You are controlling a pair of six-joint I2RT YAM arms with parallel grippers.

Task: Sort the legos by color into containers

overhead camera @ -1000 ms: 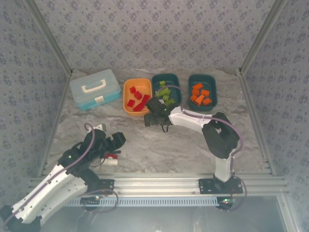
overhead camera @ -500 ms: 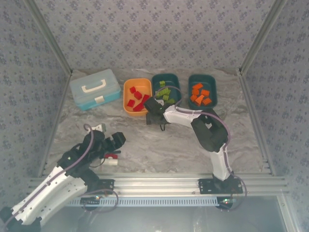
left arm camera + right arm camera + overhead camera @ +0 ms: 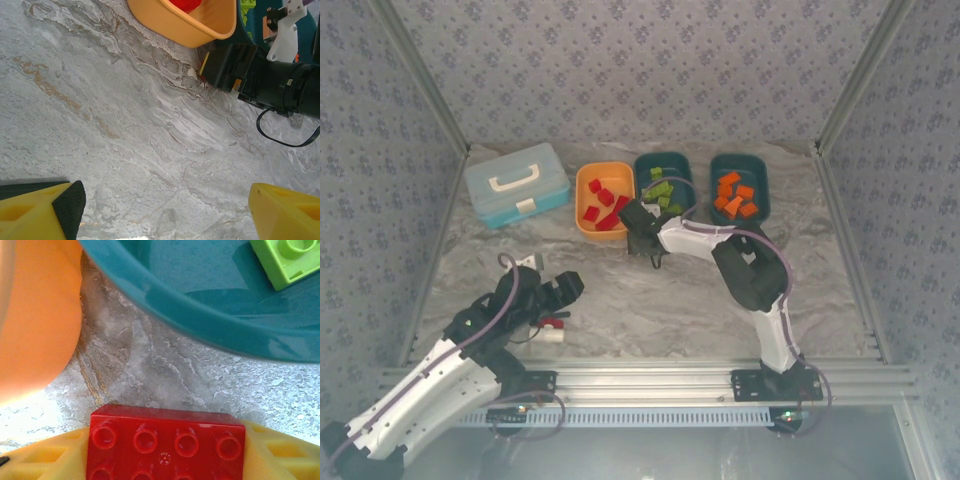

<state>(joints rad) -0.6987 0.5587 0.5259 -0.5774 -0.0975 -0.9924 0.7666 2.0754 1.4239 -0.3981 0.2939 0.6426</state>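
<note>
The work surface is a grey marbled table (image 3: 650, 300) enclosed by patterned fabric walls on an aluminium frame. Along the far side stand, from left to right, a light blue case (image 3: 516, 183) with a white handle, the orange tub (image 3: 604, 200), the middle teal tub (image 3: 665, 185) and the right teal tub (image 3: 739, 190). The orange tub contains the red bricks (image 3: 602, 203), the middle teal tub contains the green bricks (image 3: 662, 190), and the right teal tub contains the orange bricks (image 3: 736, 196). The right gripper (image 3: 642, 228) is positioned at the near edge of the tubs, at the gap between the orange tub and the middle teal tub. In the right wrist view it is grasping a red brick (image 3: 165, 445) with its studs facing the camera: the yellow fingers (image 3: 45, 460) lie against both ends of the brick with no gap visible. Beyond the brick lies a strip of bare table, with the orange tub wall on the left and the teal tub rim on the right. Whether the brick rests on the table or is raised cannot be told. The left gripper (image 3: 165, 210) is released, its fingers spread wide over bare table with nothing between them, well apart from the tubs. A red-handled tool with a white cylinder (image 3: 552, 328) lies on the table just beside the left gripper.
</note>
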